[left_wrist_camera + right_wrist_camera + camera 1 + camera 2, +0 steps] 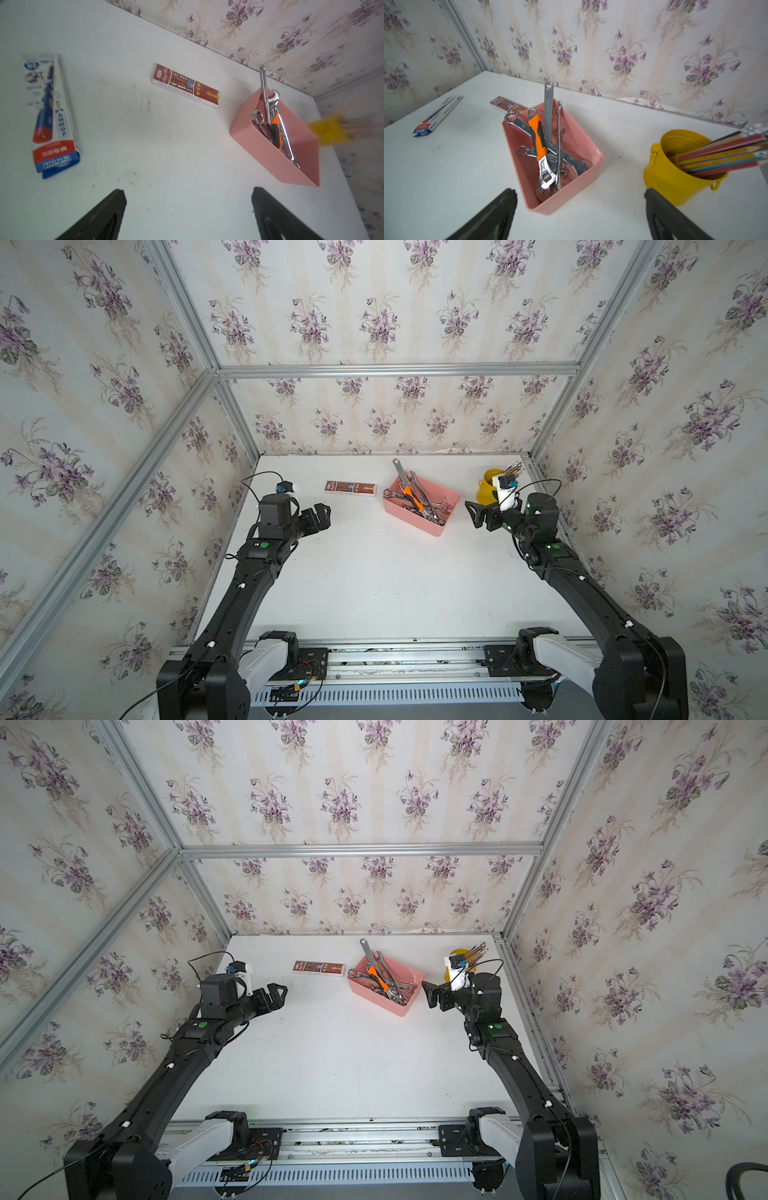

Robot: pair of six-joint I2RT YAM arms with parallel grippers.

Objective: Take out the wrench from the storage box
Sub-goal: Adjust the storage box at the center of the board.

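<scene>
The salmon-pink storage box (409, 522) (374, 998) sits at the back right of the white table. It holds several silver wrenches and an orange-handled adjustable wrench (409, 492) (536, 141). A long silver wrench (400, 475) (548, 108) leans out over the box's far rim. My left gripper (322, 516) (188, 192) hovers open over bare table, well left of the box (259, 149). My right gripper (473, 514) (580, 192) is open just right of the box, whose near corner (569, 190) lies between its fingers in the wrist view. Neither holds anything.
A yellow cup of pencils (484, 493) (675, 176) stands close behind the right gripper. A red-brown flat carton (351, 488) (185, 85) lies left of the box. A blue-and-white pencil carton (49, 112) (438, 114) lies at the far left. Wallpapered walls enclose three sides of the table.
</scene>
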